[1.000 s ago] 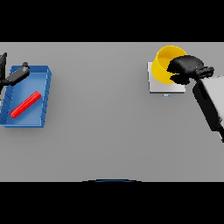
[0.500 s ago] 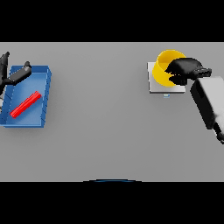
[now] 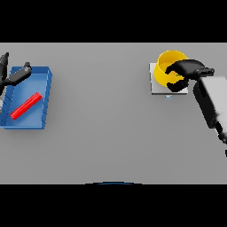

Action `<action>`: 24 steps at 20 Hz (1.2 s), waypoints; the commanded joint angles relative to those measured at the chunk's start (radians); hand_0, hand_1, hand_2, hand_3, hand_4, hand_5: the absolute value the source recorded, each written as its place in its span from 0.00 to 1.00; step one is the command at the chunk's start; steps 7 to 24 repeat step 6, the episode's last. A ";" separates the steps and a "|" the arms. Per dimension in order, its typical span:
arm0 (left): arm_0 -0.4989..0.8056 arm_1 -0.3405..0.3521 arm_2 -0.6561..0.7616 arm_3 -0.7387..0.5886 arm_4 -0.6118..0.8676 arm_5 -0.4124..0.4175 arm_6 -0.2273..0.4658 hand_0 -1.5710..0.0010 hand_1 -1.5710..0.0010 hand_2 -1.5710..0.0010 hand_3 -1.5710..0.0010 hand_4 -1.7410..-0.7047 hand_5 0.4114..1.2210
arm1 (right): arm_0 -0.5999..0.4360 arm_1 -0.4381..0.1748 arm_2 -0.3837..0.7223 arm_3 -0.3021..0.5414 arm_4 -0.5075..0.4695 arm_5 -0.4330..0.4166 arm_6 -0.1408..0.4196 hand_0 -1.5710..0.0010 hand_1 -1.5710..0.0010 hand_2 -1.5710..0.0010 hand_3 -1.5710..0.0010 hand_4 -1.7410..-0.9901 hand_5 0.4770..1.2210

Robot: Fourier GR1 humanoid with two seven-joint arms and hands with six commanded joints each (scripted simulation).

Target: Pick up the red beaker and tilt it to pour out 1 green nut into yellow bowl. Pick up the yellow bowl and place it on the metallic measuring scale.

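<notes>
Two hands show over the grey tabletop (image 3: pixel 106 133). The right hand (image 3: pixel 184 73), at about two o'clock in the view, has its dark fingers curled over the near right rim of the yellow bowl (image 3: pixel 167 66), letting go of it; the fingers and palm cover that side of the bowl, so only its far and left wall and a slice of the inside are seen, and what lies inside cannot be made out. The bowl sits on the metallic measuring scale (image 3: pixel 155 86), a pale square plate whose near left corner and left edge stick out from under it; the rest is hidden by bowl and hand. The white forearm runs from the hand toward four o'clock and is cut off at the view's right edge.

The left hand (image 3: pixel 13 76), at about nine o'clock, is partly cut off by the left edge; its fingers are spread and straight, holding nothing, above the far left corner of a blue tray (image 3: pixel 46 95). Inside the tray lies the red beaker (image 3: pixel 25 105) on its side, its long axis running from eight o'clock to two o'clock. Which end is its mouth cannot be told.
</notes>
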State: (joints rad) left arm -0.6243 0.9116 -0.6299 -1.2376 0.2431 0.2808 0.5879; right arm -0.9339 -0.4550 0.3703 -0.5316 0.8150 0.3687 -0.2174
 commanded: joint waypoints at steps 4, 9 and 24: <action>0.004 -0.002 0.003 -0.003 0.004 0.006 -0.002 1.00 1.00 1.00 1.00 0.89 0.40 | -0.028 0.010 0.010 0.050 0.018 -0.003 -0.017 0.95 0.95 0.89 0.75 0.55 0.35; -0.001 -0.012 0.003 0.006 0.002 0.011 -0.003 1.00 1.00 1.00 1.00 0.89 0.40 | -0.033 0.009 0.014 0.058 0.022 -0.006 -0.031 0.97 0.97 0.93 0.78 0.58 0.34; -0.001 -0.012 0.003 0.006 0.002 0.011 -0.003 1.00 1.00 1.00 1.00 0.89 0.40 | -0.033 0.009 0.014 0.058 0.022 -0.006 -0.031 0.97 0.97 0.93 0.78 0.58 0.34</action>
